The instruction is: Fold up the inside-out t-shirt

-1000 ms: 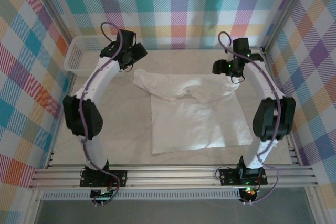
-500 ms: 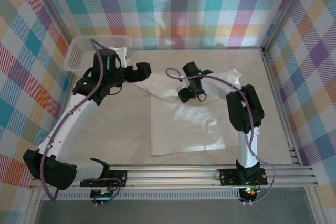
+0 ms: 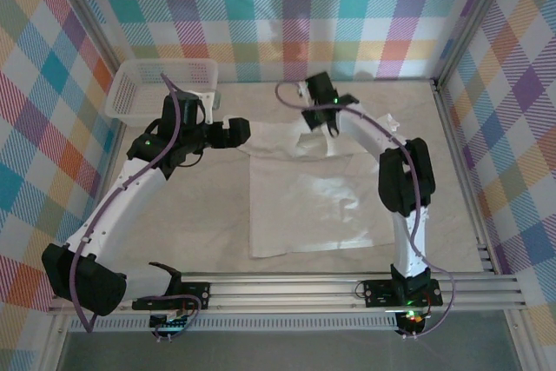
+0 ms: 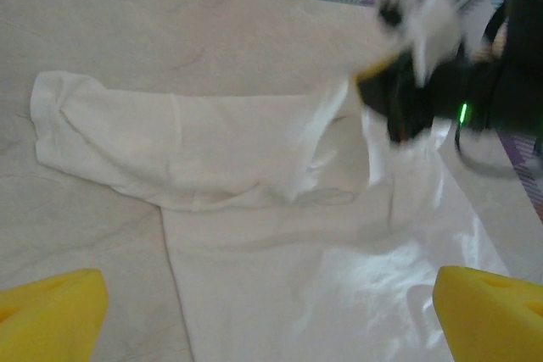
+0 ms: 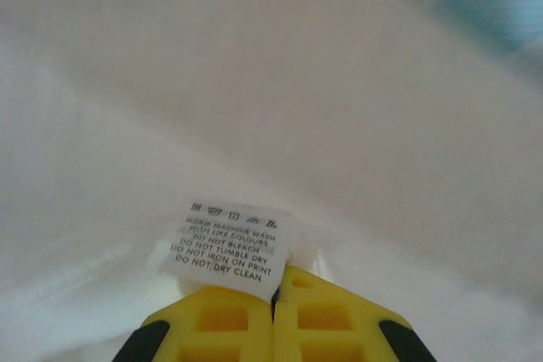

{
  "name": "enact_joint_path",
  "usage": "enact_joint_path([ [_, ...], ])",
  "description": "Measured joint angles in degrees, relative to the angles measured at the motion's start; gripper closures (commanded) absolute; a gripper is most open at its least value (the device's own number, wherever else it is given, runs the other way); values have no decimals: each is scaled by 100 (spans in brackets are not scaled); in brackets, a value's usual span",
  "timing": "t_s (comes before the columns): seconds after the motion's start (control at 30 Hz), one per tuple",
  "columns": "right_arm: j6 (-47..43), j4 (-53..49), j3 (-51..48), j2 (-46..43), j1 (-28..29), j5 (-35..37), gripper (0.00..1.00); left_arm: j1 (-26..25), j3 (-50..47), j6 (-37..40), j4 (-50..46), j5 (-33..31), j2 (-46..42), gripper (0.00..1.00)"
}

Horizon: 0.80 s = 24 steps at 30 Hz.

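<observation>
The right gripper (image 5: 277,287) pinches a thin edge of the inside-out t-shirt (image 3: 313,206) beside its care label (image 5: 229,247), so the shiny cloth may slip out, while the wide-open left gripper (image 4: 267,298) hangs above it.

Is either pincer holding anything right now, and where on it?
Right pincer is shut on the t-shirt, pinching the fabric right beside its care label. Left pincer is open, holding nothing.
</observation>
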Motion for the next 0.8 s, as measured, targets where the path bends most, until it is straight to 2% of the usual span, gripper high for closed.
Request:
enact_joint_path([
  [0.07,13,85,1502,710,-269,197,64,0,0,103,-15,37,13,0],
  [0.13,90,-133,3311,1626,-573,282,33,0,0,181,-9,125,57,0],
  [0.17,267,-155,4030,2026,-758,280,24,0,-4,221,7,195,105,0],
  [0.23,586,-439,4232,2157,-1049,210,19,0,-72,260,76,343,205,0],
  [0.3,938,-861,3963,2020,-1353,-63,18,0,-286,254,232,522,271,0],
  [0.4,1408,-1582,3091,1449,-1558,-831,24,-9,-708,232,461,927,330,0],
  [0.47,1738,-1768,2074,750,-1519,-1370,24,-96,-813,245,481,1123,437,1],
  [0.6,2776,-1283,-1517,-1891,-1259,-2122,25,-647,-813,409,479,1296,737,3],
  [0.67,3528,-1246,-3176,-3515,-1119,-2286,26,-1165,-861,540,503,1268,807,2],
  [0.8,4813,-1648,-5084,-5591,-1097,-2376,27,-2146,-1298,844,706,1134,807,0],
])
